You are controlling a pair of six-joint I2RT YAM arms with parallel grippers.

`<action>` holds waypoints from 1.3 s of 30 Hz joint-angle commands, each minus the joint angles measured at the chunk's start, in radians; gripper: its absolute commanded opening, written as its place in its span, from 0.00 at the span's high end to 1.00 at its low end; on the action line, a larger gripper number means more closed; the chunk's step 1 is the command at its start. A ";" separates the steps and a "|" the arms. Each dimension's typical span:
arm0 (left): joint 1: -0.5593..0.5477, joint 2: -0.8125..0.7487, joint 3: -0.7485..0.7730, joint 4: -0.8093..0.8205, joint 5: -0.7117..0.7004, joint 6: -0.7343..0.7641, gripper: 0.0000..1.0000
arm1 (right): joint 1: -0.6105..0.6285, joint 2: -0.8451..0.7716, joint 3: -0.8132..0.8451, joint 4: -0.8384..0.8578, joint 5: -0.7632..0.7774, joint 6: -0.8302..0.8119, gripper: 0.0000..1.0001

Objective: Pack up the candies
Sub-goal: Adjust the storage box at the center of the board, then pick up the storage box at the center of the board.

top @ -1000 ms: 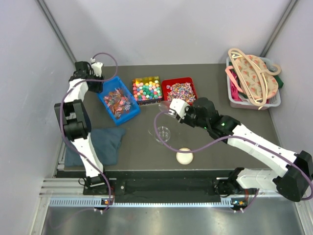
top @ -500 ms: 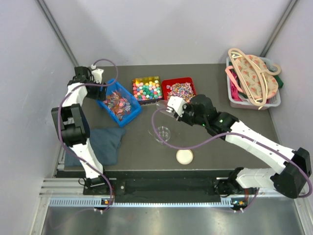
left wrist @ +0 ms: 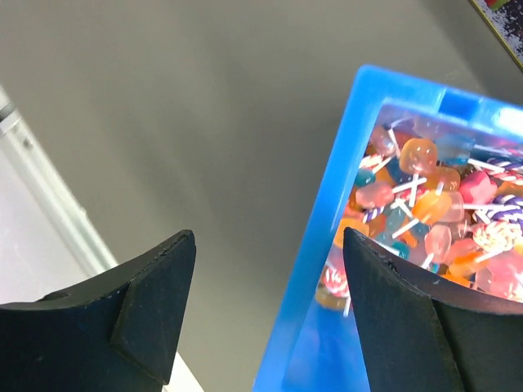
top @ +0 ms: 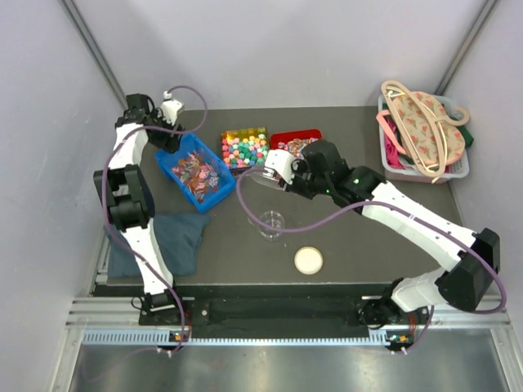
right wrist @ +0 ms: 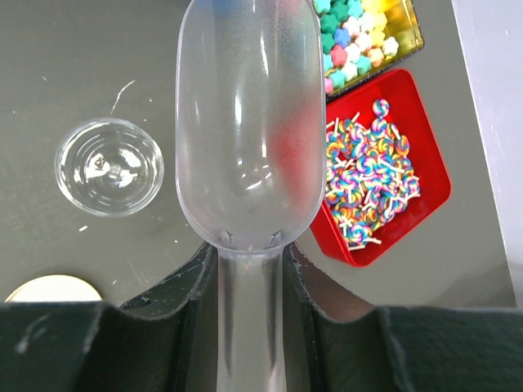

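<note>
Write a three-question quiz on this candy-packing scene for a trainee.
1. True or false: the scoop held by the right gripper is full.
2. The left gripper is: A) shut, B) open at the edge of the blue bin, C) holding the lid.
3. Name the empty container standing near the cream lid.
Key: 1 false, the scoop is empty; 2 B; 3 the clear cup.

Clear scoop (right wrist: 249, 122), basket (top: 426, 177), cloth (top: 176, 237), lid (top: 308, 260)
</note>
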 commanded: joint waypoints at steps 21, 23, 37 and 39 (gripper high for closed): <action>-0.063 0.118 0.097 -0.120 -0.016 0.093 0.65 | 0.016 0.186 0.394 -0.266 -0.033 0.011 1.00; -0.063 0.113 0.094 -0.126 -0.018 0.080 0.68 | 0.019 0.196 0.405 -0.275 -0.022 0.011 1.00; -0.064 -0.006 0.041 -0.074 -0.099 -0.149 1.00 | 0.088 0.387 0.579 -0.301 0.153 0.054 1.00; -0.066 -0.038 0.022 -0.057 -0.105 -0.177 1.00 | 0.100 0.428 0.633 -0.315 0.162 0.062 1.00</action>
